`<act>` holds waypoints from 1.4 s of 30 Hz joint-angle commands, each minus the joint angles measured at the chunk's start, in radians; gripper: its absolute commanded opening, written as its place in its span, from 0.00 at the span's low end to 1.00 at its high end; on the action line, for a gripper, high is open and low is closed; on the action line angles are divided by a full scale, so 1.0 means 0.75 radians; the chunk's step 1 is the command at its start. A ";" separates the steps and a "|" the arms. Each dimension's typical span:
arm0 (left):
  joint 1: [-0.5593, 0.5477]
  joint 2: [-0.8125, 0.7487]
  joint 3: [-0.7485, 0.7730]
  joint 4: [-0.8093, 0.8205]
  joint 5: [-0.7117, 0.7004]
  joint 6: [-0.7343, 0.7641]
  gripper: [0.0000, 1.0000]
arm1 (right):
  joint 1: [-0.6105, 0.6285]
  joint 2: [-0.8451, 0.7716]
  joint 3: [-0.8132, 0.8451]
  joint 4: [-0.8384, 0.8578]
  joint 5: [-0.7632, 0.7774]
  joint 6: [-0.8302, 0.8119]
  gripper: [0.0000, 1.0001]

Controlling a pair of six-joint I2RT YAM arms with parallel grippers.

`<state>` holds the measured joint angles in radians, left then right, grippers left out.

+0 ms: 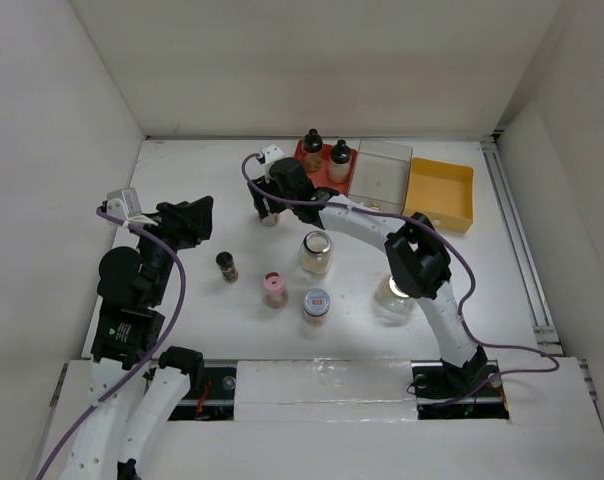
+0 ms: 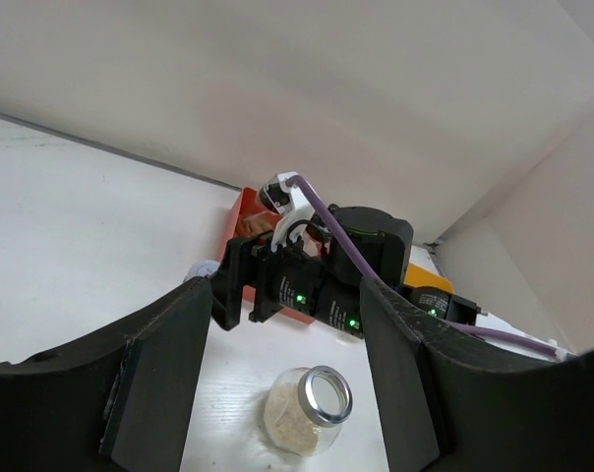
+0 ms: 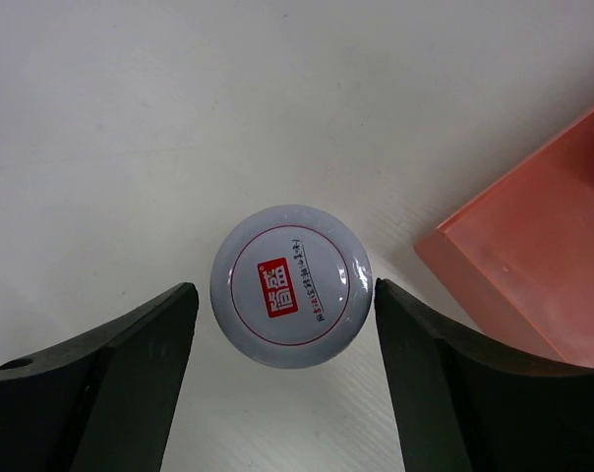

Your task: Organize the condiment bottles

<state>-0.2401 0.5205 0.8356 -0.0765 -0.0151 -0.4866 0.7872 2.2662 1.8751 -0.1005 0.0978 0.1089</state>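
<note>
My right gripper [image 1: 270,207] hangs over a grey-lidded spice jar [image 3: 291,285] just left of the red tray [image 3: 533,265]. Its jaws stand open on either side of the lid, with a small gap on each side. Two black-capped bottles [image 1: 312,150] [image 1: 340,160] stand in the red tray [image 1: 323,176]. On the table stand a glass jar [image 1: 316,252], a pink-capped bottle [image 1: 274,289], a second grey-lidded jar [image 1: 316,303] and a dark slim shaker [image 1: 227,266]. Another glass jar [image 1: 393,293] is partly hidden under the right arm. My left gripper [image 1: 197,220] is open at the left and holds nothing; it faces the glass jar [image 2: 307,408].
A clear tray [image 1: 382,172] and an orange tray [image 1: 442,192] sit right of the red one along the back. White walls close in the table on the left, back and right. The right arm's purple cable loops over the table's middle.
</note>
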 commanded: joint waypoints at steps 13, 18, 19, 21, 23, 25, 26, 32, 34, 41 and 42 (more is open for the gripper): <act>0.003 0.014 0.027 0.067 0.018 0.017 0.57 | 0.014 -0.174 -0.048 0.179 -0.001 0.004 0.54; 0.003 0.014 0.027 0.067 0.018 0.017 0.57 | -0.108 -0.334 -0.095 0.299 -0.187 0.082 0.53; 0.003 0.014 0.027 0.067 0.018 0.017 0.57 | -0.127 -0.354 -0.111 0.300 -0.206 0.094 0.53; 0.003 0.014 0.027 0.067 0.018 0.017 0.57 | -0.168 -0.399 -0.111 0.340 -0.233 0.112 0.53; 0.003 0.014 0.027 0.067 0.018 0.017 0.57 | -0.180 -0.414 -0.126 0.353 -0.233 0.112 0.53; 0.003 0.026 0.027 0.067 0.018 0.017 0.57 | -0.221 -0.414 -0.126 0.353 -0.212 0.112 0.53; 0.003 0.026 0.027 0.067 0.018 0.017 0.57 | -0.221 -0.414 -0.126 0.353 -0.190 0.112 0.53; 0.003 0.026 0.027 0.067 0.018 0.017 0.57 | -0.305 -0.330 -0.060 0.367 -0.110 0.086 0.53; 0.003 0.038 0.027 0.067 0.018 0.017 0.57 | -0.317 -0.277 -0.017 0.367 -0.110 0.057 0.53; 0.003 0.050 0.027 0.067 0.018 0.017 0.57 | -0.344 -0.152 0.042 0.367 -0.092 0.029 0.53; 0.003 0.050 0.027 0.067 0.018 0.017 0.57 | -0.344 -0.140 0.056 0.367 -0.092 0.029 0.53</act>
<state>-0.2401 0.5495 0.8356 -0.0734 -0.0113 -0.4866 0.5358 2.1719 1.8263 0.0517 0.0200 0.1440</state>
